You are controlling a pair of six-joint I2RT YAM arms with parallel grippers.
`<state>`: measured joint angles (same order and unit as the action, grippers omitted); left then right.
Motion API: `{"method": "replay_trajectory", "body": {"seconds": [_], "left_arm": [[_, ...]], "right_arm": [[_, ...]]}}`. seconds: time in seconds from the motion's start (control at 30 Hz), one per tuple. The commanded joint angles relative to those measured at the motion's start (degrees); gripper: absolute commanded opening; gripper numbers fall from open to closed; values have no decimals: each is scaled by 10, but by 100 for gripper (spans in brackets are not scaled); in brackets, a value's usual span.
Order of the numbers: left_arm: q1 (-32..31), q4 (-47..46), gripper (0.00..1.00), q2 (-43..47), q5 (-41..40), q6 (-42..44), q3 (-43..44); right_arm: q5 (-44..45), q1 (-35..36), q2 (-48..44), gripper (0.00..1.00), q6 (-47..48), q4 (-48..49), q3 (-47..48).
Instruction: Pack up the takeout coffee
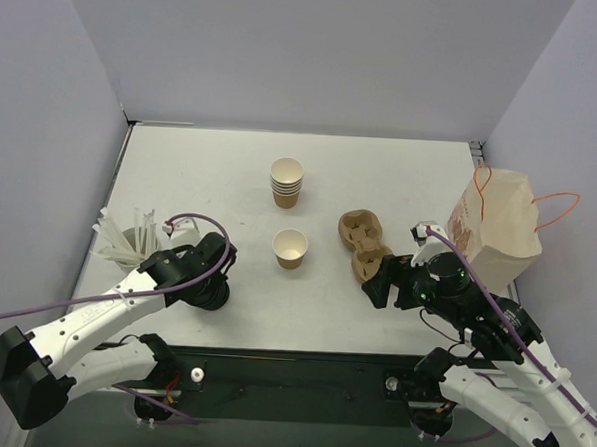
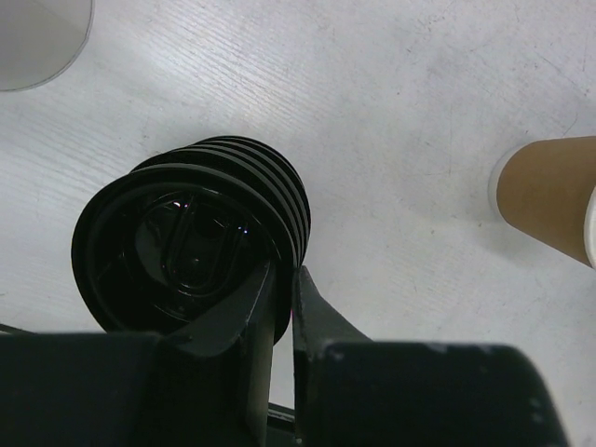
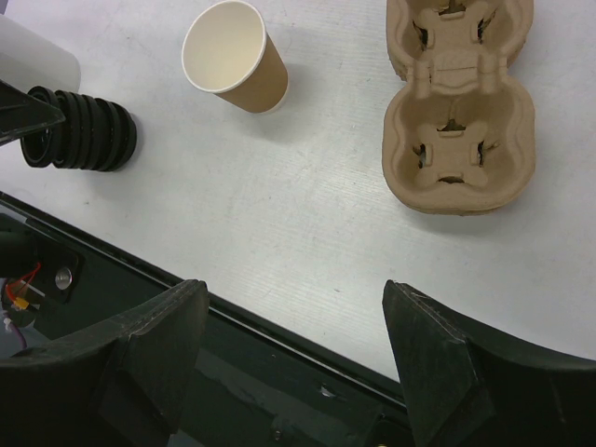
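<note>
Your small tapered tan kraft-paper cup (image 1: pixel 290 247), white inside and open-mouthed, stands upright near the middle of the table with no print on it that you could read. Its lid is not on it: the stack of round black plastic lids (image 1: pixel 212 295) sits well to the cup's left, and your left gripper (image 2: pixel 287 272) is down on that stack. Its fingers (image 2: pixel 244 312) are drawn in to a thin slit at the rim of the top lid (image 2: pixel 186 247). They pinch it. Your right gripper (image 3: pixel 298 358) hangs over the near table edge with its fingers wide apart and nothing between them. Just beyond it lies the brown moulded-pulp cup carrier (image 3: pixel 458 102). Behind the cup stands a stack of nested tan paper cups (image 1: pixel 287 182). At the far right, a tan paper bag with orange cord handles (image 1: pixel 498 229) carries red printing too small to read. White sticks in a clear tub (image 1: pixel 128 237) stand at the left edge. The white table (image 1: pixel 401 179) is matte and faintly scuffed, and plain pale lilac-grey walls (image 1: pixel 307 54) close it in.
</note>
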<state>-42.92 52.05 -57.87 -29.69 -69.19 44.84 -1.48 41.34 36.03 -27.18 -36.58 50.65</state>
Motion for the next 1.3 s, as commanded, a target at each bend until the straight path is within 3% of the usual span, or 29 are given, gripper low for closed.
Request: {"method": "replay_trajectory", "body": {"seconds": [0.0, 0.23, 0.3, 0.43, 0.47, 0.57, 0.73, 0.87, 1.1, 1.13, 1.27], "left_arm": [[4, 14, 14, 20, 24, 19, 44], [4, -13, 8, 64, 90, 139, 103], [4, -49, 8, 80, 150, 177, 109], [4, -199, 8, 135, 291, 252, 93], [5, -223, 8, 140, 350, 256, 90], [5, -307, 8, 148, 455, 259, 86], [5, -496, 8, 158, 614, 231, 35], [5, -593, 8, 166, 646, 188, 2], [5, -643, 6, 150, 682, 143, -7], [5, -648, 6, 145, 681, 127, -8], [5, -668, 6, 132, 692, 88, -11]], "right_arm": [[-3, 3, 4, 77, -2, 17, 2], [-41, 4, -3, 77, -12, 102, 7], [-67, 4, -3, 76, -13, 162, -6], [-119, 5, -10, 75, -5, 314, -58], [-139, 5, -15, 75, 2, 408, -79], [-168, 8, -19, 74, 35, 572, -146], [-137, 8, 32, 73, 20, 654, -148], [-231, 22, 63, 68, -2, 758, -165], [-276, 56, 34, 64, 166, 881, -246], [-283, 61, 29, 61, 206, 934, -259], [-240, 92, 20, 57, 307, 1010, -302]]}}
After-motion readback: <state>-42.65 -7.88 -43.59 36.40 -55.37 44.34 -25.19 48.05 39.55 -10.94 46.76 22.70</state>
